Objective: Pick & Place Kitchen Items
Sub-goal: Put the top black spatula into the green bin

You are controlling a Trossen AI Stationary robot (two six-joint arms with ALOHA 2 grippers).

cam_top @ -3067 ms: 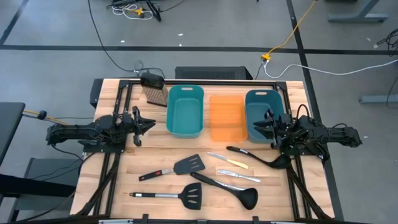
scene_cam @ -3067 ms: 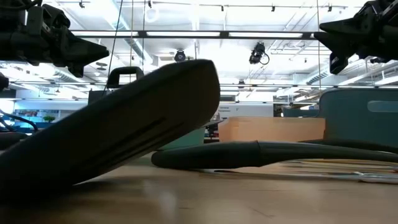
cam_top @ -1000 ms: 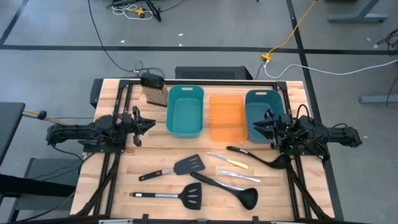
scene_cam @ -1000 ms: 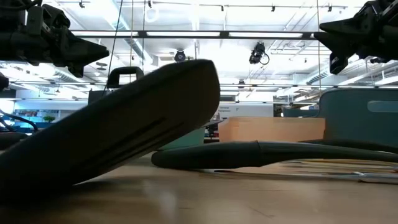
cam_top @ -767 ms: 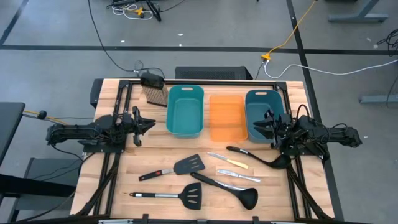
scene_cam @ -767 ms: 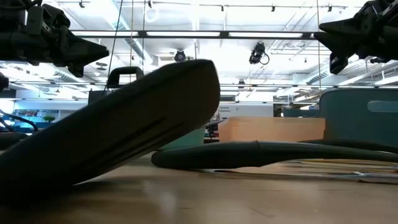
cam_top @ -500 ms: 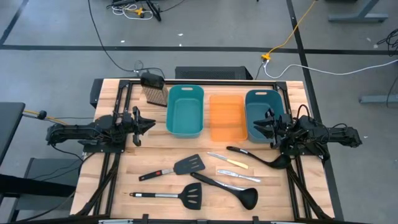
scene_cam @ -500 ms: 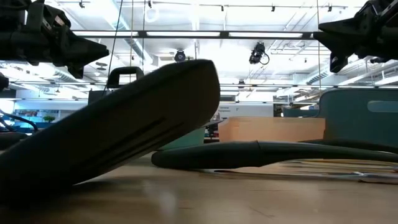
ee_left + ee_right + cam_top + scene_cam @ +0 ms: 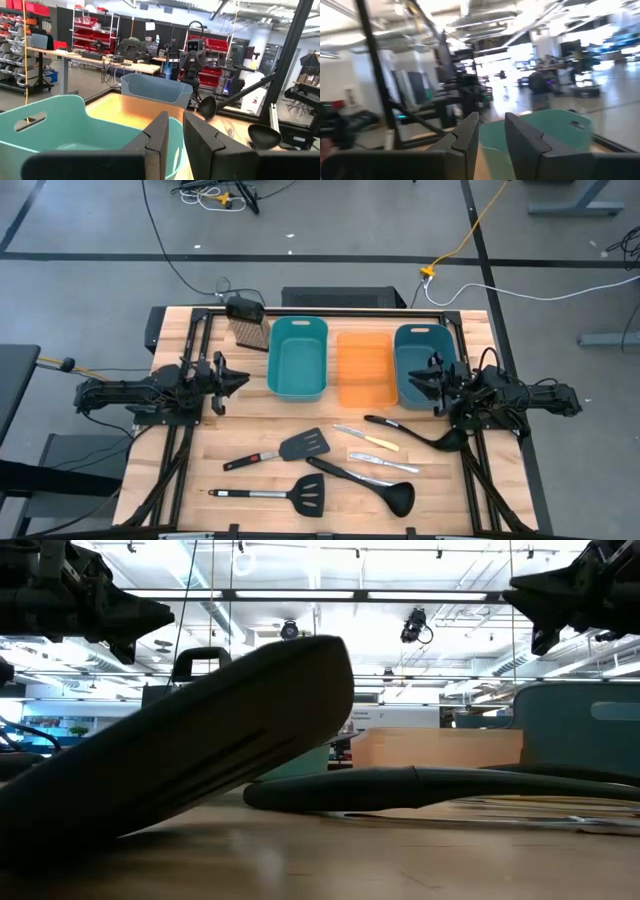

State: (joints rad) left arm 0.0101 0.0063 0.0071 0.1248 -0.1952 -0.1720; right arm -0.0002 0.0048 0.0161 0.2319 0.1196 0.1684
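Observation:
The kitchen items lie flat on the wooden table's near half. They are a black spatula with a red-and-black handle (image 9: 280, 450), a steel-handled spatula (image 9: 268, 494), two black ladles (image 9: 365, 483) (image 9: 420, 432), a yellow-handled knife (image 9: 368, 439) and a silver knife (image 9: 382, 461). My left gripper (image 9: 243, 378) (image 9: 176, 122) hovers at the table's left side, level and slightly open, holding nothing. My right gripper (image 9: 410, 384) (image 9: 491, 122) hovers at the right side by the right teal bin, open, with nothing between its fingers.
A teal bin (image 9: 298, 358), an orange bin (image 9: 365, 368) and a second teal bin (image 9: 418, 360) stand in a row across the table's far half. A black-topped metal grater (image 9: 250, 322) stands at the far left. A dark utensil (image 9: 180, 760) fills the low view's foreground.
Both grippers have stayed where they were. Each wrist has turned a little in place. No item has moved.

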